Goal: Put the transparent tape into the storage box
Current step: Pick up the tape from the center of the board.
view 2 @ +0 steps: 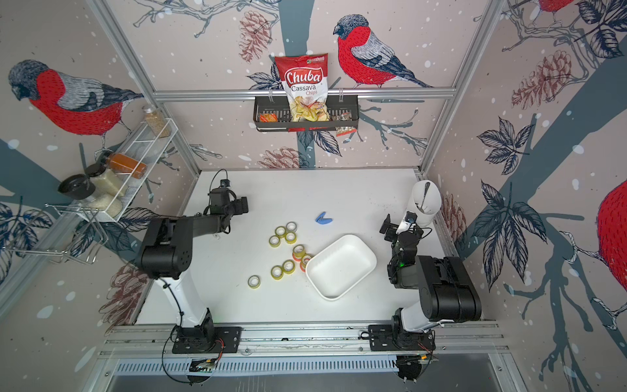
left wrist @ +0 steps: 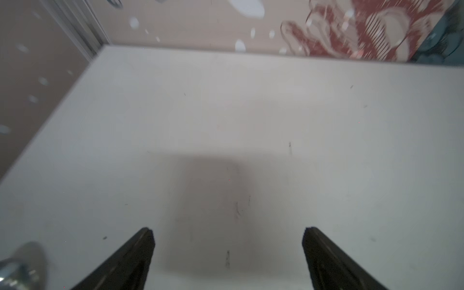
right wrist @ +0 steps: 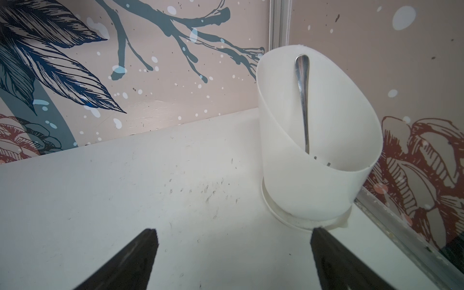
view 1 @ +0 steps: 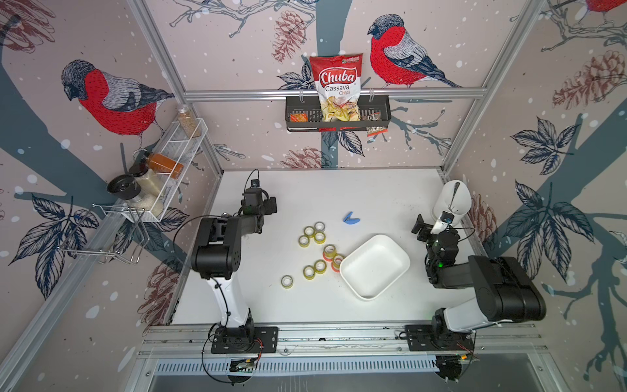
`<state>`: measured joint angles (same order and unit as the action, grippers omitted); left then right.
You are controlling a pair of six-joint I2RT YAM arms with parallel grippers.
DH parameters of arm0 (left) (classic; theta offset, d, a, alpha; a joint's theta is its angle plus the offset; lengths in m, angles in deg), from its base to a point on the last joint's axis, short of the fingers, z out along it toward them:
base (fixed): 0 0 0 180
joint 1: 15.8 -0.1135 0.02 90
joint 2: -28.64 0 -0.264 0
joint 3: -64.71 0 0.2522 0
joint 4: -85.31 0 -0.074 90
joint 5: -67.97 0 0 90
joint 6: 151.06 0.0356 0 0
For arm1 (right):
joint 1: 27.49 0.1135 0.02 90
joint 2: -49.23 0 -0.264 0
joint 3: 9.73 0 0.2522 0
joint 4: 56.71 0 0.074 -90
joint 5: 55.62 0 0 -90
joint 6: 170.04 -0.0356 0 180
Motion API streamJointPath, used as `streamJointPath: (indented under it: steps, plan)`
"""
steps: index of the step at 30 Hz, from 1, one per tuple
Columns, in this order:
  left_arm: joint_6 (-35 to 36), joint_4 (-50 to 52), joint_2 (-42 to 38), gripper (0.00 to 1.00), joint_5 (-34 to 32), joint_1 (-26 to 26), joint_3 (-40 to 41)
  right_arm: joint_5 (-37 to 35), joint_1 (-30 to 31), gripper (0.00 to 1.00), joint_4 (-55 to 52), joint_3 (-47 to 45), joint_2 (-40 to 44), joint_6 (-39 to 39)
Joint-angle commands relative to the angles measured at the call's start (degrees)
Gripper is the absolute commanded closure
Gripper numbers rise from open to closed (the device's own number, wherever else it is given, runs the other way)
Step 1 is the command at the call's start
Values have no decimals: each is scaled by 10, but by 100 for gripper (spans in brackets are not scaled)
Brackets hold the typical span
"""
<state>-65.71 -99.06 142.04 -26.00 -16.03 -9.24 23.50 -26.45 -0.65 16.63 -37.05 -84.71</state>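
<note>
overhead look at a white table (view 1: 271,305) inside a cell papered with birds and pinecones. two black robot arms drawn back to opposite sides, probably to leave the middle free and in plain sight before any picking. left gripper (left wrist: 228,231) hovering over bare table toward the far left corner, jaws spread wide, nothing between them. right gripper (right wrist: 233,231) likewise spread and empty, aimed at a tall white utensil cup (right wrist: 313,140) in the far right corner. transparent tape rolls (view 1: 320,237) lying flat in a loose scatter mid-table, none yet in the storage box (view 1: 376,268). box empty, turned diagonally, just right of the scatter and nearer the right arm, likely for short carries. nearest orange roll (view 1: 337,262) just beside the box rim, perhaps touching. counted: eleven rolls, nine yellow and two orange; one storage box; one blue clip (view 1: 351,219) lying apart beyond the rolls; one cup holding one spoon (right wrist: 302,100); two arms, two grippers.
</note>
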Motion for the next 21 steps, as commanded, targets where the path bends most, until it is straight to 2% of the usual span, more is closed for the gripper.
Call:
streamJointPath:
  steps: [1,4,9,13,15,18,21]
  plan:
    - [-26,65,-78,2,51,-15,65,7,-1,0,5,2,1,-1]
    - [-43,-91,-188,2,60,-34,198,7,-1,0,3,2,2,-1]
    - [-61,-111,-257,2,27,-36,238,8,0,0,5,2,2,-1]
    - [-64,-124,-335,2,-50,-21,258,7,1,0,8,-1,5,3]
    - [-56,-130,-377,2,-52,-18,266,-1,8,0,2,0,13,8]
    - [-60,-89,-417,2,-68,-17,247,-18,26,0,-30,6,42,25]
    - [-95,20,-419,2,-125,-16,188,-42,50,0,-81,19,83,43]
